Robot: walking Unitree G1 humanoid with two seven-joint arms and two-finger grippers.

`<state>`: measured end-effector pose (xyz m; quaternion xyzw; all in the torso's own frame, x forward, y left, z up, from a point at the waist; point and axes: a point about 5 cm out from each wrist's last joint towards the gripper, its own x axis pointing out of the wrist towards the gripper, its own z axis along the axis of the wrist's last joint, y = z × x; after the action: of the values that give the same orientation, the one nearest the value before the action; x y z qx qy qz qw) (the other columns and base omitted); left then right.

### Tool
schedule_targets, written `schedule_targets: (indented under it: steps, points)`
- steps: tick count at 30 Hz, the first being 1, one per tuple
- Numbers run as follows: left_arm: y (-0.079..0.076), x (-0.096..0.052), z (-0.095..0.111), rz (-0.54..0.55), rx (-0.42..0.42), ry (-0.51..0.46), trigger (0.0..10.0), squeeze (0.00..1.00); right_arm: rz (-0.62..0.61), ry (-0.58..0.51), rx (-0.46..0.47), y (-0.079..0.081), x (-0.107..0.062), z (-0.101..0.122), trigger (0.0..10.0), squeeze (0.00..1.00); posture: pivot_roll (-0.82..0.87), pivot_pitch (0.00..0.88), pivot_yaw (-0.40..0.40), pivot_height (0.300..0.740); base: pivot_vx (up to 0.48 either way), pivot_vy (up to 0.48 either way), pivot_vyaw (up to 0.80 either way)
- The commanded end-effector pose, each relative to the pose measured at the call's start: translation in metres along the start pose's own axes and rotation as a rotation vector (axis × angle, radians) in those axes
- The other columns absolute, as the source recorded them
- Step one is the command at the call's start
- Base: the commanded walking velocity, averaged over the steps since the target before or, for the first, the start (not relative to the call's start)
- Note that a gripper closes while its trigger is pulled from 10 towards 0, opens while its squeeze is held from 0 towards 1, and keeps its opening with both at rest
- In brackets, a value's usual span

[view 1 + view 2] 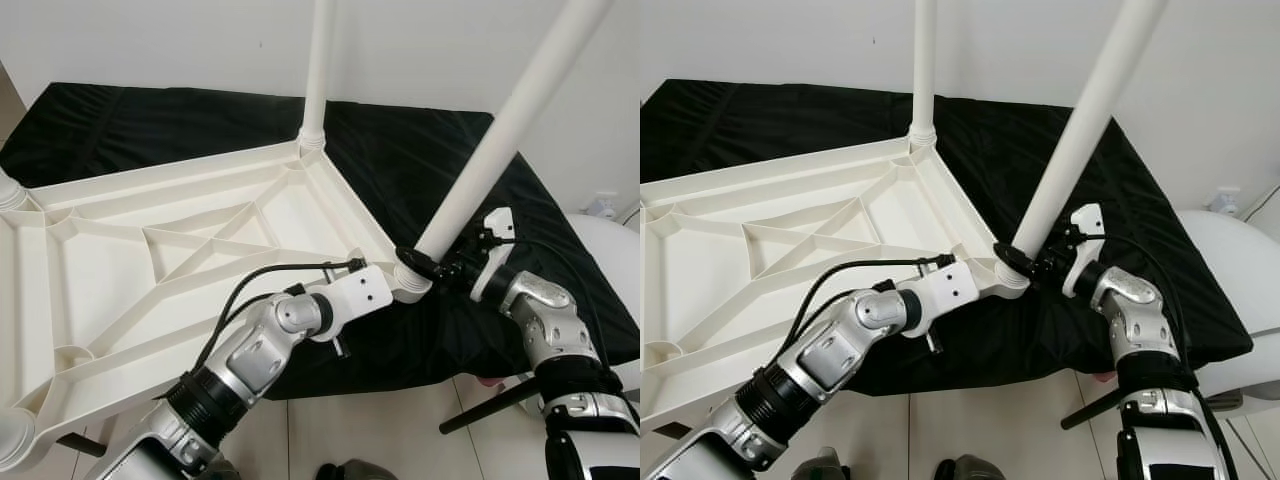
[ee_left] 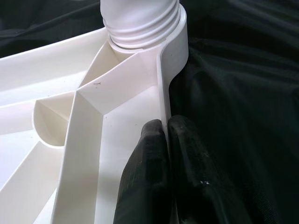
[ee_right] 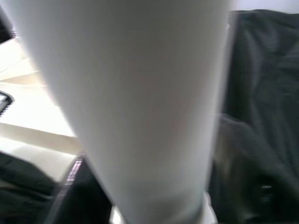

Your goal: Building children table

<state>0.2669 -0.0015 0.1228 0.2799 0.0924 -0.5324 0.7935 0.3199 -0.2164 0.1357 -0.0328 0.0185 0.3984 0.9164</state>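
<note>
A white ribbed plastic tabletop (image 1: 120, 260) lies upside down on a black cloth (image 1: 420, 160). One white leg (image 1: 319, 70) stands upright in its far corner. A second white leg (image 1: 500, 130) leans in the near right corner socket (image 1: 410, 283). My right gripper (image 1: 432, 262) is shut around this leg's base just above the socket, and the leg (image 3: 140, 102) is blurred and very close in the right wrist view. My left gripper (image 2: 164, 128) is shut on the tabletop's rim (image 2: 163, 93), one black finger (image 2: 149, 158) on each side, a short way from the ridged leg base (image 2: 140, 23).
The cloth-covered surface ends just in front of me, with tiled floor (image 1: 380, 430) below. A white rounded object (image 1: 610, 260) stands at the right, and a black rod (image 1: 490, 405) sticks out near my right arm. A white wall (image 1: 200, 40) runs behind.
</note>
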Motion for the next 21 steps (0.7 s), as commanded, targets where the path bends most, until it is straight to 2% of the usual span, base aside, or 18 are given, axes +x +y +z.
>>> schedule_targets:
  steps: [1,9,15,16,21]
  points:
    - [-0.0122,0.0046,0.0029,-0.095,0.015,-0.03,10.0,0.0,-0.048,-0.005,0.009,-0.0089,-0.0072,0.0014,0.0,0.0,0.01,0.0,-0.092,0.74,0.0,0.0,0.0]
    - [-0.0122,0.0041,0.0023,-0.097,0.017,-0.028,10.0,0.0,-0.013,-0.011,0.011,-0.0087,-0.0063,-0.003,0.0,0.0,0.01,0.0,-0.088,0.74,0.0,0.0,0.0]
    - [-0.0122,0.004,0.0022,-0.098,0.019,-0.028,10.0,0.0,-0.032,-0.01,0.006,-0.0102,-0.0068,-0.0047,0.0,0.0,0.01,0.0,-0.087,0.74,0.0,0.0,0.0]
    - [-0.0121,0.004,0.0022,-0.098,0.019,-0.028,10.0,0.0,-0.041,-0.009,0.003,-0.0105,-0.0069,-0.0051,10.0,0.0,0.01,0.0,-0.088,0.74,0.0,0.0,0.0]
    - [-0.0122,0.0037,0.0021,-0.099,0.018,-0.028,10.0,0.0,-0.069,-0.013,0.011,-0.0092,-0.0045,-0.007,10.0,0.0,0.01,0.0,-0.091,0.74,0.0,0.0,0.0]
